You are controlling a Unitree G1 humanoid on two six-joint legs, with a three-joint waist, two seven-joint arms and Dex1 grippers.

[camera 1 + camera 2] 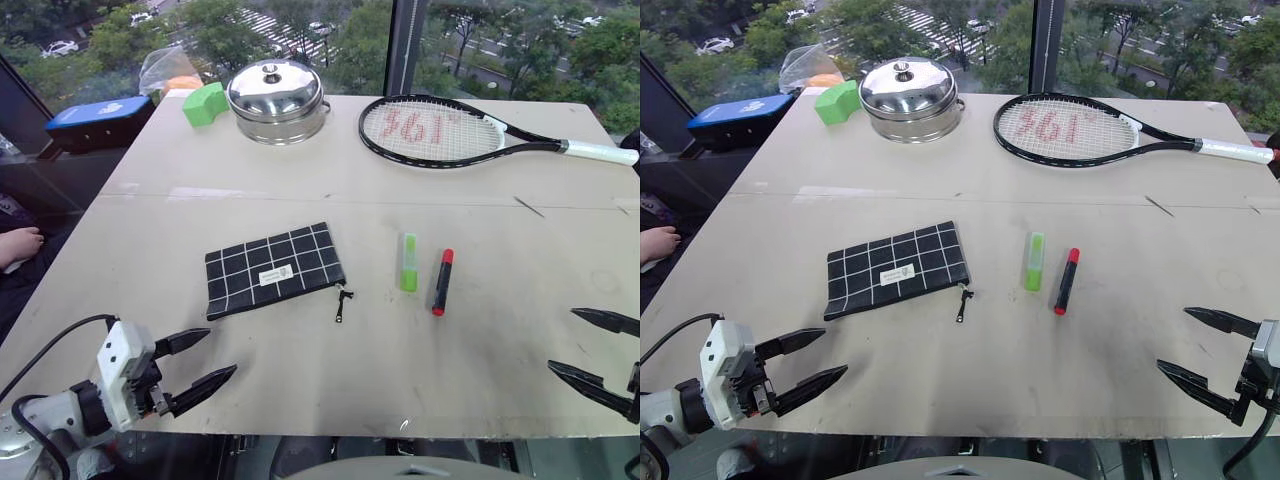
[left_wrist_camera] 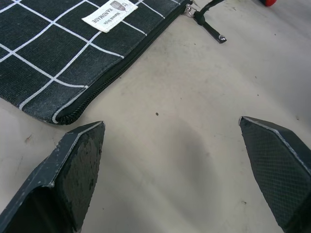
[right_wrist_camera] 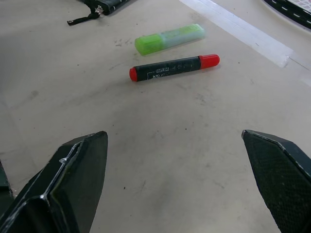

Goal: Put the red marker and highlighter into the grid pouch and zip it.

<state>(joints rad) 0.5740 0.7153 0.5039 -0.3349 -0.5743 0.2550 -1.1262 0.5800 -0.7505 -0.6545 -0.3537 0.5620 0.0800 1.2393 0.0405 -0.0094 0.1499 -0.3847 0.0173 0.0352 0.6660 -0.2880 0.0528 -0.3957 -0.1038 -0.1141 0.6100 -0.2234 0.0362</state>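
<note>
The left gripper (image 1: pixel 205 360) hovers at the table's (image 1: pixel 300 170) near left edge, fingers spread wide and grasping nothing. Just ahead of it the grid pouch (image 1: pixel 273 268) lies flat, zipped along its near edge, its zipper pull (image 1: pixel 342 303) trailing off the right corner. To the right, well apart from the pouch, the highlighter (image 1: pixel 408 262) and the red marker (image 1: pixel 442 282) lie side by side, close but not touching. At the near right edge the right gripper (image 1: pixel 592 348) hangs spread wide, empty
</note>
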